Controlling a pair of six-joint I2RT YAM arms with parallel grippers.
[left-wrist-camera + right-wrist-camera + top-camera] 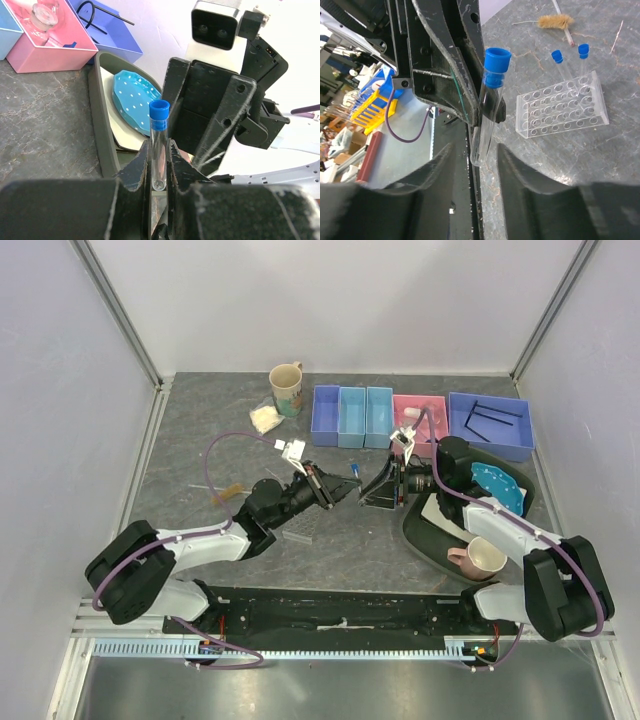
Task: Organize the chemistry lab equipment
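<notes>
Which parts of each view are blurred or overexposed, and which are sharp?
Left wrist view: the blue-capped tube is sharp, the left hand holding it is dark and blurred, and the wall at upper right is washed out. Right wrist view: the tube rack is sharp, the near fingers blurred. Top view: evenly lit.

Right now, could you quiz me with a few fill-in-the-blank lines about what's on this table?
1. The left tool grips a clear tube with a ____ cap.
2. The clear rack has ____ tubes standing in it.
3. The small flask sits in the ____ bin.
Missing words: blue, two, pink.
</notes>
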